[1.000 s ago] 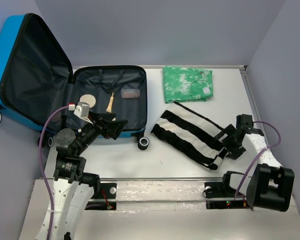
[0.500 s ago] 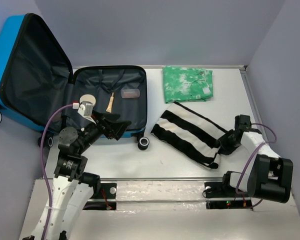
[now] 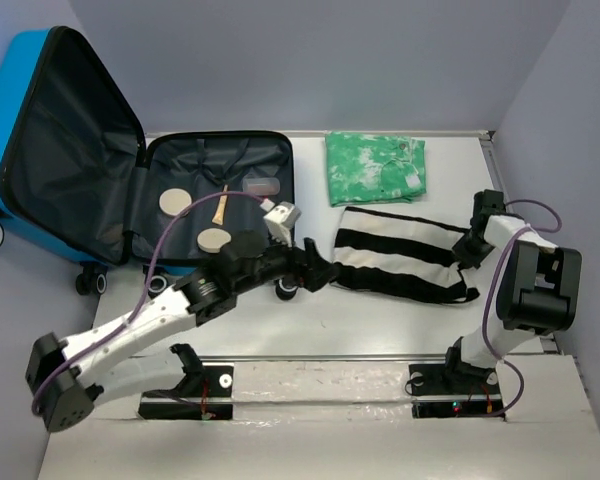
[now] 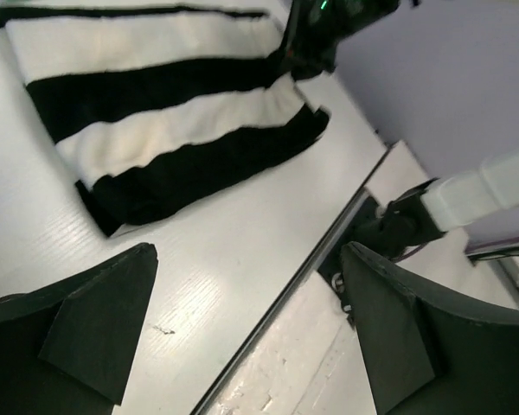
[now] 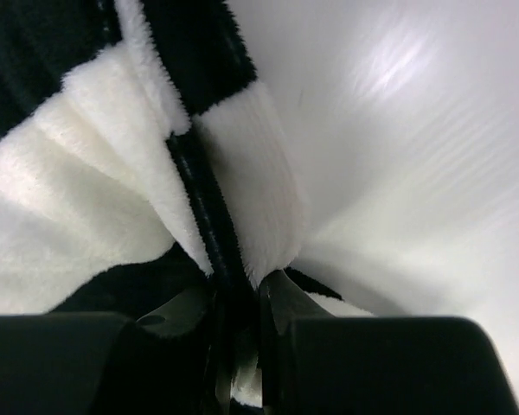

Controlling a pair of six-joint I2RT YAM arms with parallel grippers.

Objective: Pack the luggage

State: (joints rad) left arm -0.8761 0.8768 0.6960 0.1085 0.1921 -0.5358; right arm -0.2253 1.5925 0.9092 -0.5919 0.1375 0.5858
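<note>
Two grippers sit at opposite ends of a striped blanket (image 3: 400,262), a fluffy plush rectangle of broad black and cream bands lying at centre right of the top view. The right gripper (image 5: 238,316) is pressed together on a pinched fold of the fleecy right edge. The left gripper (image 4: 242,333) is spread wide, its dark wedge-shaped fingers (image 4: 95,328) held over the smooth white table (image 3: 380,330) just beside the blanket's left end. The luggage (image 3: 5,110), a glossy bright-blue hard shell, is laid open at the upper left with its black fabric lining exposed. Two flat tan discs (image 3: 174,201) and a small wooden piece (image 3: 221,205) are seen inside it. A folded green-and-white mottled cloth (image 3: 375,168) lies at upper centre.
</note>
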